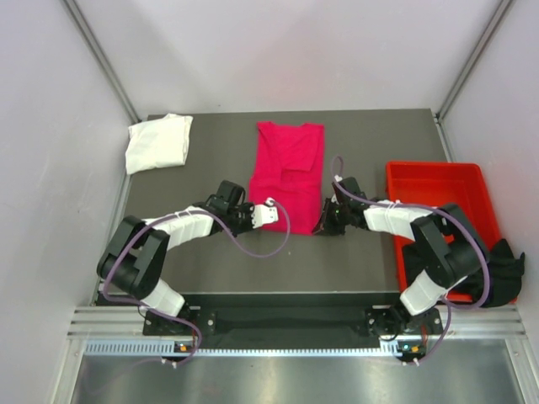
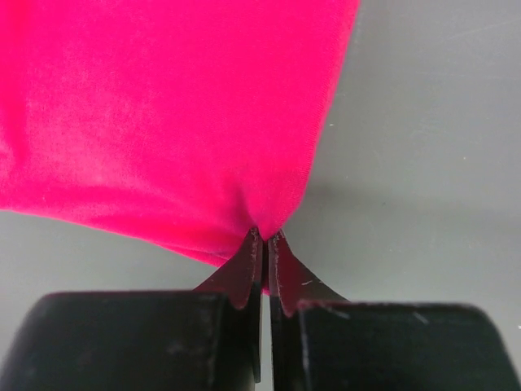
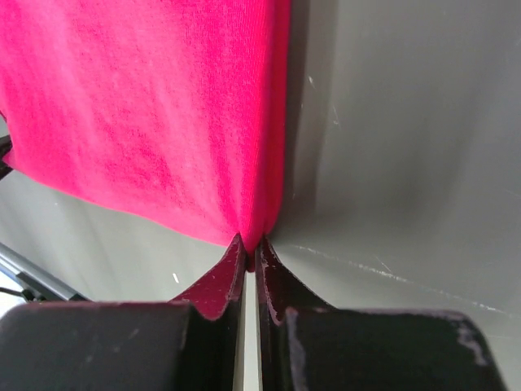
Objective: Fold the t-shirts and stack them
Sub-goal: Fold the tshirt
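The magenta-pink t-shirt (image 1: 288, 172) lies folded lengthwise in a long strip at the table's middle. My left gripper (image 1: 274, 212) is shut on its near left corner; the pinched pink cloth (image 2: 163, 122) fills the left wrist view above the gripper (image 2: 265, 236). My right gripper (image 1: 327, 220) is shut on the near right corner, with pink cloth (image 3: 146, 114) above the gripper (image 3: 251, 242). A white t-shirt (image 1: 157, 141) lies folded at the far left. A black t-shirt (image 1: 504, 269) hangs over the near right edge by the bin.
A rigid red plastic bin (image 1: 438, 202) stands at the right side of the table, partly covered by my right arm. Grey walls and metal rails close in the table on the left, right and back.
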### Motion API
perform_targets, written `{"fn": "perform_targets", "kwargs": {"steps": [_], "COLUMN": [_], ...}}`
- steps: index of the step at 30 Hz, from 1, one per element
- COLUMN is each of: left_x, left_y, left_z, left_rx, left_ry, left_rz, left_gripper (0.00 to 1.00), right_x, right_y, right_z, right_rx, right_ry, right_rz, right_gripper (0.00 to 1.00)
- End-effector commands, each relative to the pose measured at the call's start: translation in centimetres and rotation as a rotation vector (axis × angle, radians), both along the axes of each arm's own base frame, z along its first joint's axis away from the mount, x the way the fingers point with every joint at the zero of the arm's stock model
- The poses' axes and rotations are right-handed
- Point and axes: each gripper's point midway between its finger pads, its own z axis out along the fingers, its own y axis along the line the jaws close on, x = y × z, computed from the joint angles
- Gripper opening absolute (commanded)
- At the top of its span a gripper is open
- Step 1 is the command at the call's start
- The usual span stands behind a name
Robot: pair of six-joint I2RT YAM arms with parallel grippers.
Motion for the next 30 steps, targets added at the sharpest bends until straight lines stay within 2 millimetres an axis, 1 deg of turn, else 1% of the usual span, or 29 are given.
{"fn": "perform_targets", "kwargs": {"steps": [1, 2, 3, 4, 5, 6, 7, 8, 9, 10, 11, 12, 13, 14, 15, 17, 18, 19, 20, 21, 22, 23, 24, 25, 26, 27, 28, 29, 30], "left_x": [-0.5, -0.7, -1.4, -2.1, -3.1, -4.1, -5.5, -7.1, -8.2, -10.0, -11.6, -12.8, -13.9, -15.8, -16.8, -18.1, -18.2, -18.0, -16.9, -16.0, -15.2, -13.9, -12.2, -11.2, -9.5, -7.8, -6.6, -4.3, -2.8], "left_y": [0.3, 0.4, 0.7, 0.8, 0.8, 0.9, 1.2, 1.0, 1.0, 1.4, 1.2, 1.2, 1.4, 2.0, 2.4, 3.2, 3.3, 3.3, 3.6, 3.5, 3.6, 3.5, 3.5, 3.5, 3.8, 3.4, 3.4, 4.0, 4.1], "left_z": [0.8, 1.1, 1.0, 1.5, 1.4, 1.4, 1.9, 1.7, 1.9, 2.5, 2.5, 2.8, 3.8, 3.9, 4.4, 6.1, 6.7, 7.6, 8.4, 9.1, 9.6, 10.5, 10.8, 11.1, 12.0, 11.8, 12.0, 13.2, 12.3], "left_rx": [-0.015, -0.020, -0.014, -0.021, -0.017, -0.010, -0.001, 0.015, 0.023, 0.034, 0.049, 0.054, 0.045, 0.071, 0.074, 0.067, 0.060, 0.035, 0.039, 0.021, 0.017, 0.008, 0.014, 0.009, -0.009, -0.013, -0.020, -0.046, -0.025], "left_ry": [0.020, 0.028, 0.048, 0.057, 0.075, 0.093, 0.107, 0.135, 0.149, 0.180, 0.204, 0.224, 0.229, 0.282, 0.306, 0.326, 0.319, 0.300, 0.251, 0.205, 0.172, 0.125, 0.077, 0.059, 0.039, 0.044, 0.039, 0.013, 0.042], "left_rz": [0.061, 0.074, 0.079, 0.082, 0.074, 0.063, 0.047, 0.019, 0.004, 0.001, -0.029, -0.042, -0.050, -0.072, -0.078, -0.077, -0.067, -0.023, 0.021, 0.047, 0.087, 0.118, 0.159, 0.179, 0.228, 0.247, 0.259, 0.313, 0.338], "left_gripper": [0.00, 0.00, 0.00, 0.00, 0.00, 0.00, 0.00, 0.00, 0.00, 0.00, 0.00, 0.00, 0.00, 0.00, 0.00, 0.00, 0.00, 0.00, 0.00, 0.00, 0.00, 0.00, 0.00, 0.00, 0.00, 0.00, 0.00, 0.00, 0.00], "right_x": [-0.7, -1.0, -1.6, -2.5, -3.3, -4.3, -5.5, -6.2, -8.0, -9.3, -10.5, -11.9, -13.2, -14.2, -15.9, -17.7, -18.5, -18.6, -18.7, -18.4, -17.6, -16.9, -15.2, -14.3, -13.2, -11.5, -10.0, -8.7, -6.9], "right_y": [-0.1, -0.1, -0.3, -0.5, -0.8, -0.5, -0.8, -0.7, -0.6, -0.8, -1.0, -0.7, -1.0, -1.1, -0.7, -1.1, -0.9, -0.7, -0.7, -0.6, -0.4, -0.6, -0.9, -1.1, -1.3, -2.0, -2.1, -1.9, -2.5], "right_z": [0.2, 0.8, 0.9, 0.8, 1.4, 1.6, 1.3, 2.2, 2.1, 1.9, 2.6, 2.8, 2.6, 3.5, 3.9, 5.1, 5.7, 6.7, 7.5, 8.0, 8.9, 9.1, 9.8, 9.3, 9.3, 9.1, 9.6, 9.0, 8.9], "right_rx": [-0.004, 0.001, -0.001, -0.009, -0.012, -0.015, -0.023, -0.014, -0.030, -0.037, -0.035, -0.027, -0.029, -0.008, 0.010, 0.020, 0.024, 0.044, 0.067, 0.079, 0.092, 0.079, 0.072, 0.047, 0.033, 0.008, 0.005, 0.000, -0.005], "right_ry": [-0.014, -0.027, -0.015, -0.004, -0.005, -0.002, 0.016, 0.000, 0.026, 0.049, 0.049, 0.068, 0.087, 0.085, 0.104, 0.122, 0.122, 0.118, 0.103, 0.083, 0.047, 0.029, -0.009, -0.001, -0.015, -0.044, -0.067, -0.051, -0.070], "right_rz": [0.022, 0.026, 0.033, 0.042, 0.049, 0.069, 0.079, 0.089, 0.120, 0.125, 0.134, 0.147, 0.150, 0.156, 0.199, 0.204, 0.224, 0.221, 0.220, 0.207, 0.202, 0.195, 0.182, 0.176, 0.167, 0.159, 0.150, 0.147, 0.132], "right_gripper": [0.00, 0.00, 0.00, 0.00, 0.00, 0.00, 0.00, 0.00, 0.00, 0.00, 0.00, 0.00, 0.00, 0.00, 0.00, 0.00, 0.00, 0.00, 0.00, 0.00, 0.00, 0.00, 0.00, 0.00, 0.00, 0.00, 0.00, 0.00, 0.00]}}
